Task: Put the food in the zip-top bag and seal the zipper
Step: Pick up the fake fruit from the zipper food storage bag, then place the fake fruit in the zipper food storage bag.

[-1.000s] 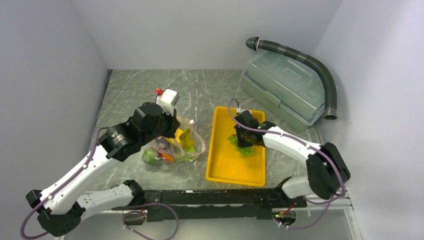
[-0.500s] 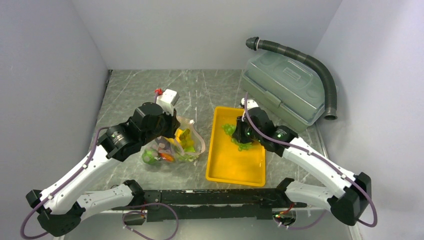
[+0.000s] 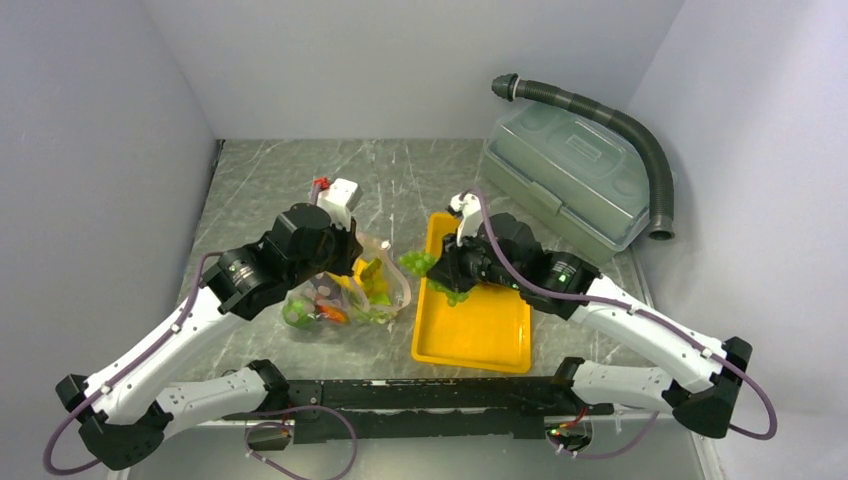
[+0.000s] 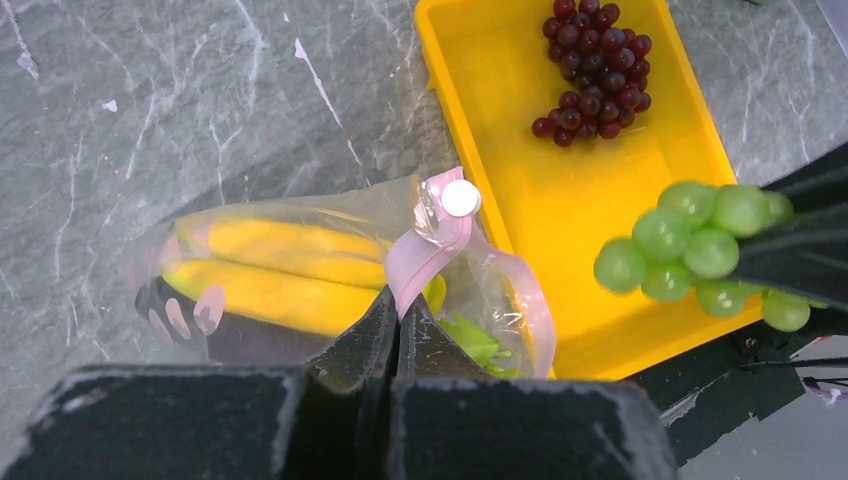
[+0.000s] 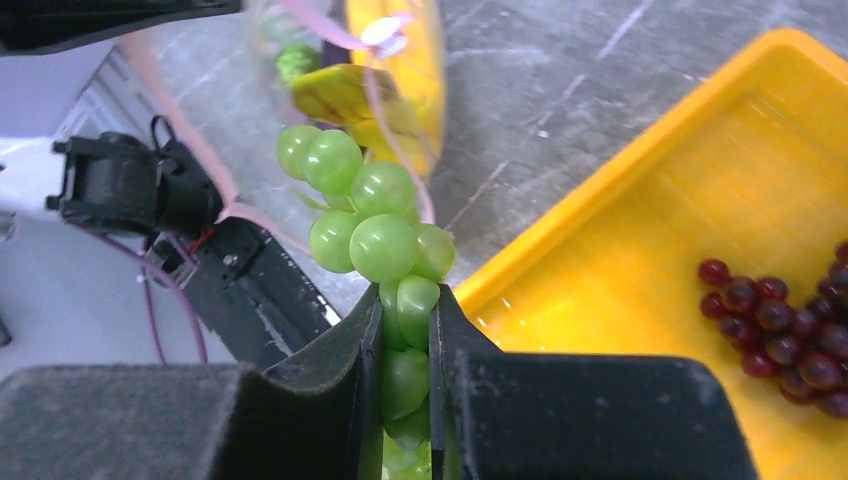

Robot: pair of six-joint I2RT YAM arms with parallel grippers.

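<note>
The step in hand is judged to be the transfer of the green grapes [image 5: 380, 245] to the zip-top bag [image 4: 300, 215]. The bunch is clamped around its middle in the right gripper [image 5: 405, 300] and is held over the near-left rim of the yellow tray [image 3: 480, 335], just beside the bag. Its long axis runs through the jaws toward the bag's mouth. The left gripper [image 4: 400, 315] is closed on the pink zipper [image 4: 425, 255], so the mouth is lifted and turned toward the tray, and the bag's length is laid across the table. The bunch must next be carried over that opening and released. The dark red grapes [image 4: 595, 70] are left in the tray.
</note>
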